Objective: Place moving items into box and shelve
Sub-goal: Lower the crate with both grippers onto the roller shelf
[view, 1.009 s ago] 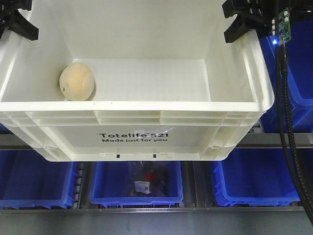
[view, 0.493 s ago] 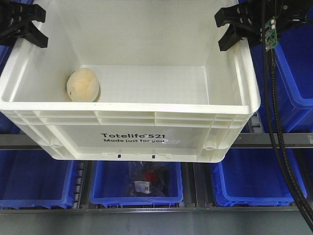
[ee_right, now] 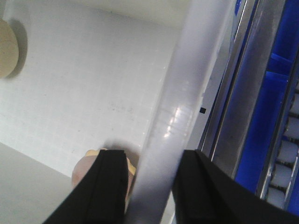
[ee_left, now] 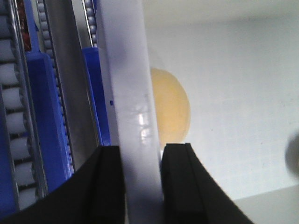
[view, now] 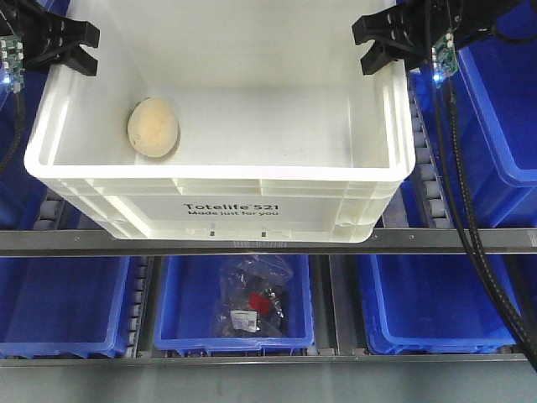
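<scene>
Box (view: 226,180) is being carried by both arms: the left gripper (ee_left: 142,179) is pinching the left wall, its 2 fingers (ee_left: 110,182) sitting either side of the rim, and the right gripper (ee_right: 149,186) is clamping the right wall the same way. In the front view the box is hanging over the shelf rail (view: 268,242), above the blue bins (view: 235,315), with its printed long side facing the camera and its long axis running left to right, parallel to the rail, open top up. Inside, 1 cream ball (view: 153,128) is lying near the left wall; the right wrist view is showing a 2nd ball (ee_right: 81,175) low by the right wall, partly hidden by the finger. As a judgement, the risk is lying in the thin pinch on smooth plastic: if 1 arm is leading the other, the box could be twisting or slipping, and its lower edge could be catching on the rail, letting the balls roll.
</scene>
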Motion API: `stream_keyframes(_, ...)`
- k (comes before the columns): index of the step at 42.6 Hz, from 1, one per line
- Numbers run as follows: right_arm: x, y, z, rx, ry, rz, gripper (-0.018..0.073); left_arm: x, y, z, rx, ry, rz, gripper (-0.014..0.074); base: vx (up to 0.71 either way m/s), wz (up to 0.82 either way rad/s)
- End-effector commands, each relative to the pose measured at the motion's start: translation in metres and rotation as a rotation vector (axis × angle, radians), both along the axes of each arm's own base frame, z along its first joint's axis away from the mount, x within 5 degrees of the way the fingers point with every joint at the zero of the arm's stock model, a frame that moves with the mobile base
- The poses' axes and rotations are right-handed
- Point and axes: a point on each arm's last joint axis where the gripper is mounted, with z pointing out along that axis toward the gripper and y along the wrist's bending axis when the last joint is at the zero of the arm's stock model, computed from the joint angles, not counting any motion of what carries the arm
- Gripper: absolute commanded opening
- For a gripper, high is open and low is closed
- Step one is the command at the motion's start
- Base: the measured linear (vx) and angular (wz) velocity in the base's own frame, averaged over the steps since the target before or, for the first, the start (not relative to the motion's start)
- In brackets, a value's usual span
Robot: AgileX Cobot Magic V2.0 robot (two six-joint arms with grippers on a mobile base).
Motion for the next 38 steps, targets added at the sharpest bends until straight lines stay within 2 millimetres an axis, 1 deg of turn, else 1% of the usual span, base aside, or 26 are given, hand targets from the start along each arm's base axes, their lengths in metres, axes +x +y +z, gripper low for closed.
stream_keyframes(1, -0.008, 0.014, 0.042, 0.167, -0.2, 0.041, 0.0, -0.006, -0.012, 0.045, -0.144, -0.219, 0.012, -0.0004, 0.0, 0.0)
stream_keyframes(17, 0.004, 0.015, 0.037, 0.152, -0.262, 0.038, 0.0, -0.002, -0.011, 0.049, -0.144, -0.287, 0.031, -0.0004, 0.0, 0.0)
stream_keyframes(18, 0.013, 0.015, 0.028, 0.128, -0.267, 0.031, 0.0, 0.004, -0.012, 0.039, -0.141, -0.254, 0.018, -0.0004, 0.0, 0.0)
stream_keyframes(26, 0.018, 0.014, 0.021, 0.091, -0.259, 0.03, 0.0, 0.012, -0.014, 0.024, -0.142, -0.195, 0.01, -0.0004, 0.0, 0.0)
stream_keyframes(38, 0.021, 0.011, 0.017, 0.043, -0.265, 0.028, 0.0, 0.019, -0.016, 0.014, -0.159, -0.17, 0.014, -0.0004, 0.0, 0.0)
